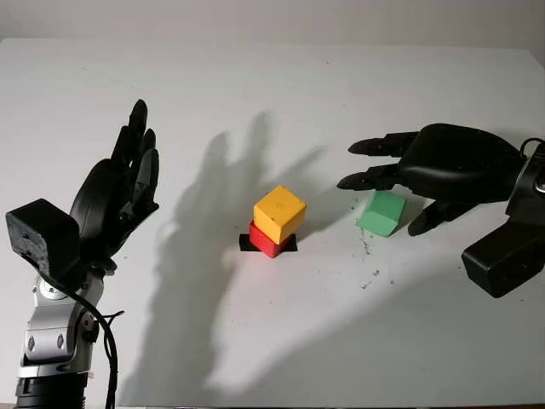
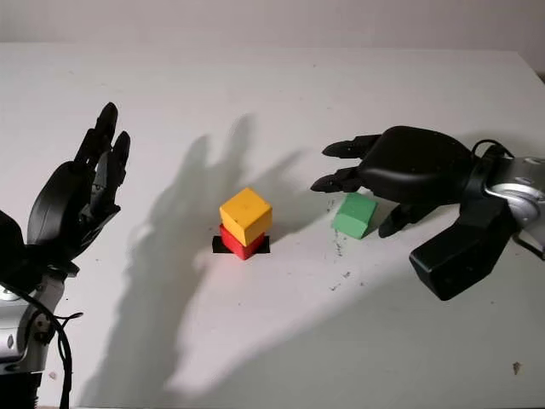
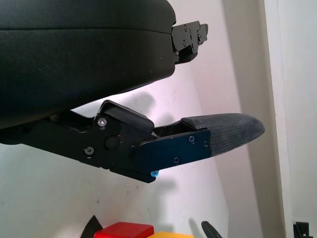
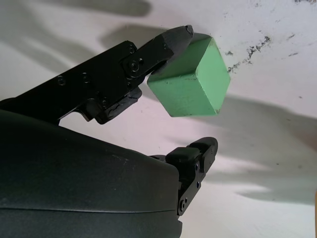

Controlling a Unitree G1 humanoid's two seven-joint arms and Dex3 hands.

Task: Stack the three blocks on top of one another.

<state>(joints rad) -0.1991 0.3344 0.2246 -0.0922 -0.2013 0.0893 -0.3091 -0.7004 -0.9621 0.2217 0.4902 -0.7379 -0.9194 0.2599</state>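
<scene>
Hovering over the single green block (image 1: 381,212), the right hand (image 1: 426,175) has its fingers either side of the block; in the right wrist view one fingertip (image 4: 176,37) meets the block's upper edge, but the grip is not closed and the block sits on the white table (image 1: 281,341). Two more blocks make three in all: one yellow block (image 1: 279,213) stacked, slightly turned, on one red block (image 1: 265,241), which sits on a black marker patch (image 1: 249,244) mid-table. Well apart on the other side, the left hand (image 1: 128,183) is raised and open, holding nothing.
</scene>
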